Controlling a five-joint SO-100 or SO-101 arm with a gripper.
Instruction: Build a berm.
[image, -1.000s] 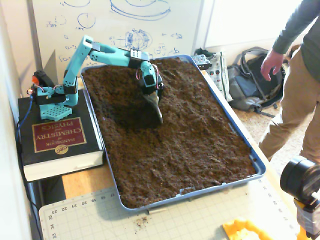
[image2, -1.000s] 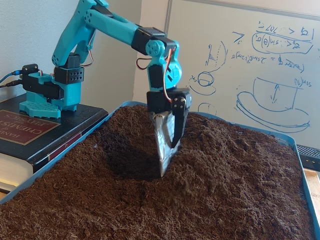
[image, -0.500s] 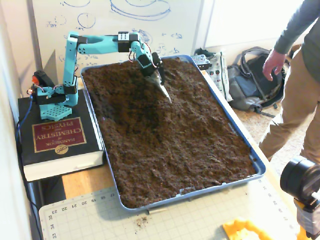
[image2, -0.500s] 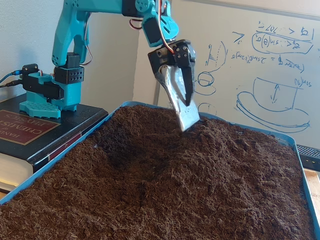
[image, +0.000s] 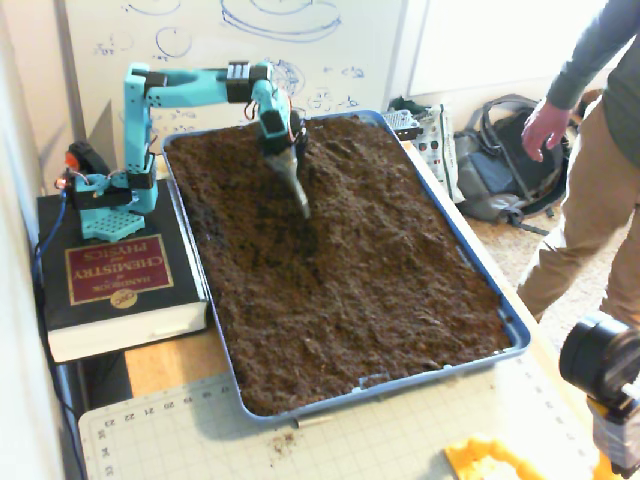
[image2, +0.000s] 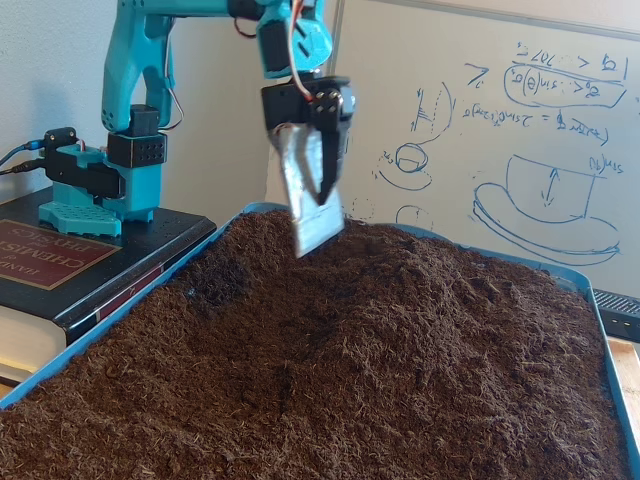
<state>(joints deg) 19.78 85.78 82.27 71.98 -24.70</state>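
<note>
Since the earlier frames the arm has lifted its blade out of the soil and swung it toward the left side of the tray, as the high fixed view shows it.

In that high fixed view, the gripper (image: 300, 200) hangs from the turquoise arm (image: 190, 85) with its tip pointing down over the far left part of the blue tray (image: 480, 270). The arm's base stands on a thick black book (image: 115, 285) left of the tray. A broad mound of soil can be made out here, with a hollow at its left. A person (image: 590, 150) stands at the right.

In the low fixed view, the gripper (image2: 318, 225) hovers clear above the soil (image2: 330, 390), its two fingers close together, the flat pale blade (image2: 305, 195) against the dark finger (image2: 330, 150), holding nothing. The berm (image2: 440, 290) is a broad rounded mound running across the middle, with a shallow dark hollow (image2: 215, 285) at its left. A whiteboard (image2: 520, 130) stands behind.
</note>
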